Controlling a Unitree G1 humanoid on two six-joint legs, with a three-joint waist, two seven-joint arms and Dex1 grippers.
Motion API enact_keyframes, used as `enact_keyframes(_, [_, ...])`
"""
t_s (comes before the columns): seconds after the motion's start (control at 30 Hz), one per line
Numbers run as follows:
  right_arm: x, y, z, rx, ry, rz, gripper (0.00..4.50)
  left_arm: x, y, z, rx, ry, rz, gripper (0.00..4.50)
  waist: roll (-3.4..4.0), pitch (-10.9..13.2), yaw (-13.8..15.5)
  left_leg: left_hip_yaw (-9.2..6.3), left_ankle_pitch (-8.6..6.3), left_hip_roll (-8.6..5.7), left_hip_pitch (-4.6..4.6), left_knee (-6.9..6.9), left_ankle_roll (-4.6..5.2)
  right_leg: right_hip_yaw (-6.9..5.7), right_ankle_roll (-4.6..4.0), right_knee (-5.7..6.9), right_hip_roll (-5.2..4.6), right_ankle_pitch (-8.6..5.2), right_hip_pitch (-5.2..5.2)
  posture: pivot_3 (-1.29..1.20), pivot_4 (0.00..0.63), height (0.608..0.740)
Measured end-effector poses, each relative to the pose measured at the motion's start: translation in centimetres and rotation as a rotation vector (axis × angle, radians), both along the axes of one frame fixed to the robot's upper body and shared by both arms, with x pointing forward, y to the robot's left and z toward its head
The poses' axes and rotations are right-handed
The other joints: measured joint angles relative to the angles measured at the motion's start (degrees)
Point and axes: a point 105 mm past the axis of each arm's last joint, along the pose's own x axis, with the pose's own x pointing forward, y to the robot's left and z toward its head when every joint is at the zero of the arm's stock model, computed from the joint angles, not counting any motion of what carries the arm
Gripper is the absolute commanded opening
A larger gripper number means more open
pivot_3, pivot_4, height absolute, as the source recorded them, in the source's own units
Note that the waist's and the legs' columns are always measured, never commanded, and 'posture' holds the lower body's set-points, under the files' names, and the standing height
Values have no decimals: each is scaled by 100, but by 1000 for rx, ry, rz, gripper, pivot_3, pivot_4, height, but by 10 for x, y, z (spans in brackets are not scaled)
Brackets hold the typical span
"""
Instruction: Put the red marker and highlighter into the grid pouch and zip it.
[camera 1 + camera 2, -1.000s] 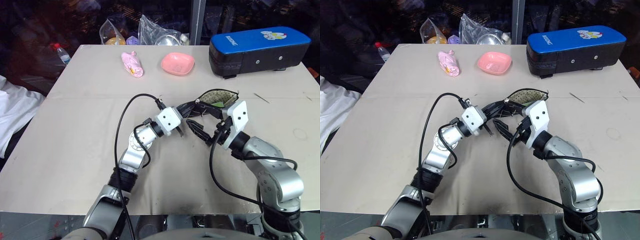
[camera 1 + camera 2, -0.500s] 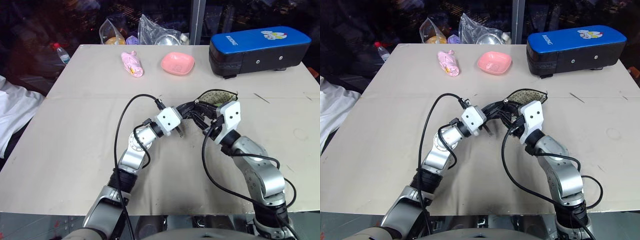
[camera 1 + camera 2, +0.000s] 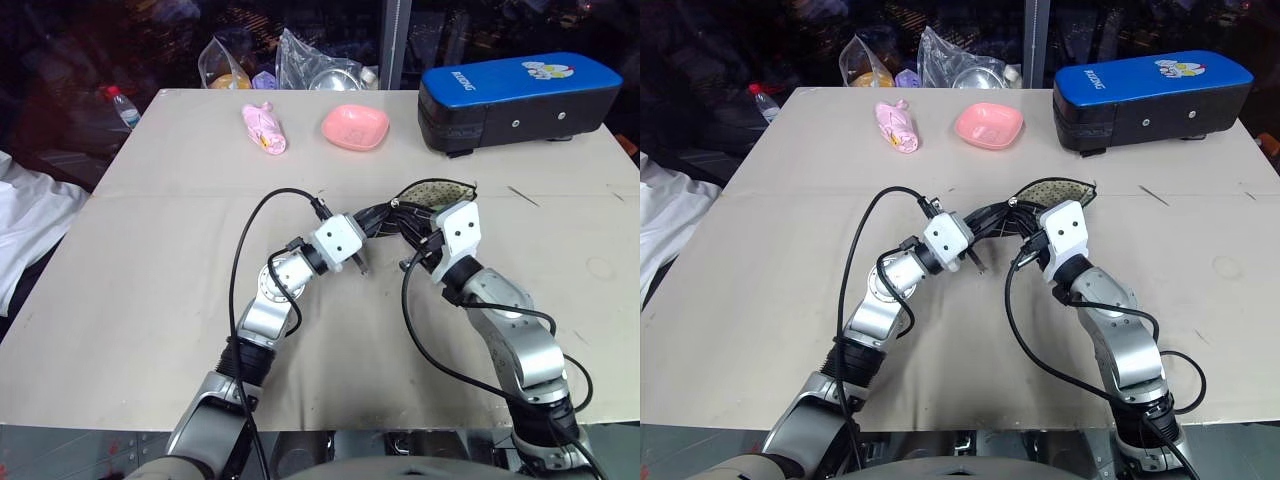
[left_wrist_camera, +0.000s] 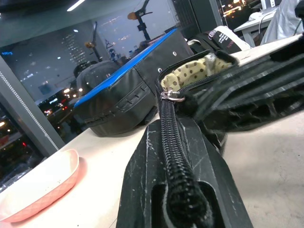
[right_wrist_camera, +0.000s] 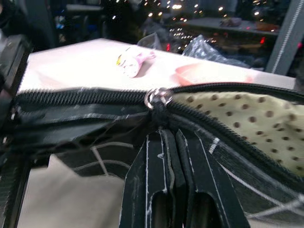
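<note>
The right hand (image 5: 164, 137) was pinched shut just under the silver zipper slider (image 5: 158, 97), apparently on its pull cord, while the left hand (image 4: 178, 142) clamped the closed end of the zipper tape. Between them the grid pouch (image 3: 425, 200) sat right of the bench's (image 3: 150, 250) middle, its dotted lining gaping toward the far right corner. The fabric looked soft and floppy, so bracing one end while drawing the slider seemed sensible.

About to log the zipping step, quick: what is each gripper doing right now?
Left gripper: shut on the grid pouch's zipper end.
Right gripper: shut at the zipper pull.
</note>
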Motion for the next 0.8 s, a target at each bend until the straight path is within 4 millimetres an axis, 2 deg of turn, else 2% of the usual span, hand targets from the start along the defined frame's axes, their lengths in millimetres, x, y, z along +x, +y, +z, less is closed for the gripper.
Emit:
enact_keyframes(0.57, [3, -5, 17, 313, 49, -37, 47, 0, 0, -1, 0, 1, 0, 0, 0, 0, -3, 0, -1, 1, 0, -2, 1, 1, 0, 0, -3, 0, 0, 0, 150, 738])
enact_keyframes(0.8, [3, -9, 25, 380, 49, -51, 47, -1, 0, -2, -2, 5, 1, 0, 0, 0, -5, 0, -1, 1, -1, -4, 1, 3, 0, -1, -4, 0, 0, 0, 150, 738])
